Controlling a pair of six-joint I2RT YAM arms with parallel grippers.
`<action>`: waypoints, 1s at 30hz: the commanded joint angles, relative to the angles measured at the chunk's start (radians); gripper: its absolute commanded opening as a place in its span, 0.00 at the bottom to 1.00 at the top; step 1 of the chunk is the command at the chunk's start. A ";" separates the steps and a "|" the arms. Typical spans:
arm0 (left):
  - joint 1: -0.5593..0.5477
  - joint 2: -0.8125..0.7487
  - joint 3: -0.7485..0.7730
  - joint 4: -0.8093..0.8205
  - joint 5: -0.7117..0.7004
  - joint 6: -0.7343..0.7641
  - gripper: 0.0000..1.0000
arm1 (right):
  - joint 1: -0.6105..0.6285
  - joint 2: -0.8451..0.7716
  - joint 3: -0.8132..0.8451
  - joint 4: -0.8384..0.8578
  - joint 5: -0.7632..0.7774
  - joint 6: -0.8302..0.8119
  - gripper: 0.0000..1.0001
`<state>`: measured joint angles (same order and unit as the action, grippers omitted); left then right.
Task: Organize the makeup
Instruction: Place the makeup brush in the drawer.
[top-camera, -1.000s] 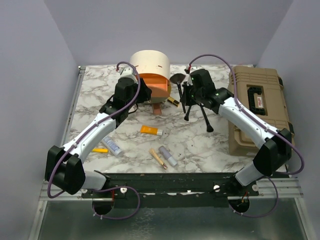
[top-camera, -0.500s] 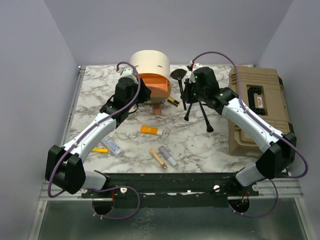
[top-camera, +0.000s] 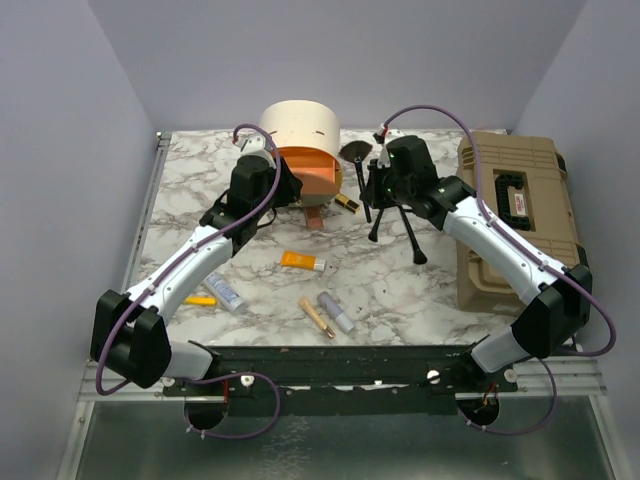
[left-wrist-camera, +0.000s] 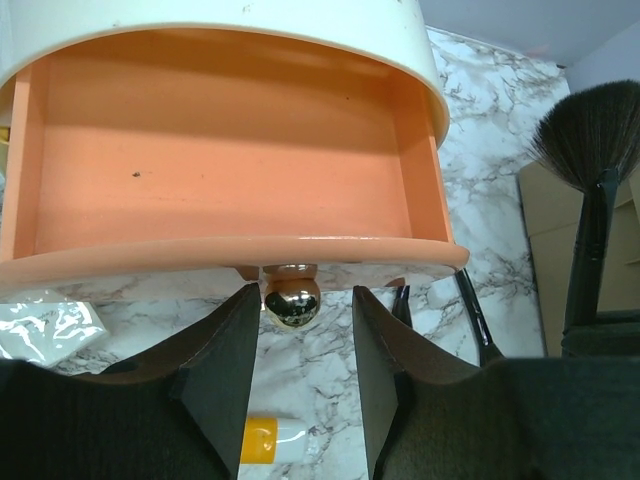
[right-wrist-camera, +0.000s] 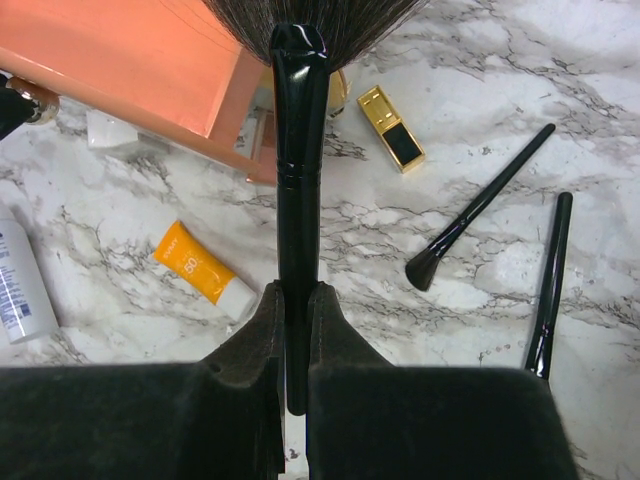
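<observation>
**Top external view: right end effector (top-camera: 374, 180) grips the fan brush (top-camera: 352, 152), left end effector (top-camera: 292, 188) sits at the drawer knob (left-wrist-camera: 291, 303)**

The right end effector is closed tight on the black handle of the fan brush. It holds the brush off the counter (top-camera: 440, 290), bristles pointing toward the cream round case (top-camera: 300, 128) and close to its open orange drawer (left-wrist-camera: 230, 150). The left end effector is partway open at the front of that drawer. Its fingers (left-wrist-camera: 225, 370) stand on either side of the small gold knob, and a gap shows on one side, so the knob is not clamped.

The other makeup lies loose on the marble counter:
- Two thin black brushes (right-wrist-camera: 480, 205) rest near each other, just below the right end effector in the top view.
- A gold lipstick case (right-wrist-camera: 392, 140) lies near the drawer's corner.
- The orange tube (top-camera: 302, 262) lies around the middle of the counter.
- The white tube (top-camera: 225, 292) and the yellow pen (top-camera: 200, 300) lie beside the left arm.
- The gold tube (top-camera: 317, 317) and the lilac tube (top-camera: 336, 312) lie side by side toward the near edge.

The tan toolbox (top-camera: 515, 215) sits closed along the right side.
</observation>
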<state>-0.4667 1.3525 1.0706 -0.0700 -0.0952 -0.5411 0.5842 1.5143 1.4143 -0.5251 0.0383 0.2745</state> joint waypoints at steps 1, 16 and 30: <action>-0.001 0.002 -0.024 -0.007 0.006 -0.014 0.43 | 0.005 -0.012 0.028 -0.019 0.000 -0.023 0.00; -0.001 0.023 0.008 -0.014 -0.034 -0.016 0.43 | 0.005 -0.016 -0.010 0.023 -0.090 0.029 0.00; -0.001 0.034 0.015 0.007 -0.045 -0.007 0.35 | 0.004 -0.033 -0.039 0.038 -0.169 -0.077 0.00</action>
<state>-0.4667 1.3750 1.0554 -0.0772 -0.1207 -0.5598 0.5842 1.4960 1.3804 -0.4927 -0.0872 0.2520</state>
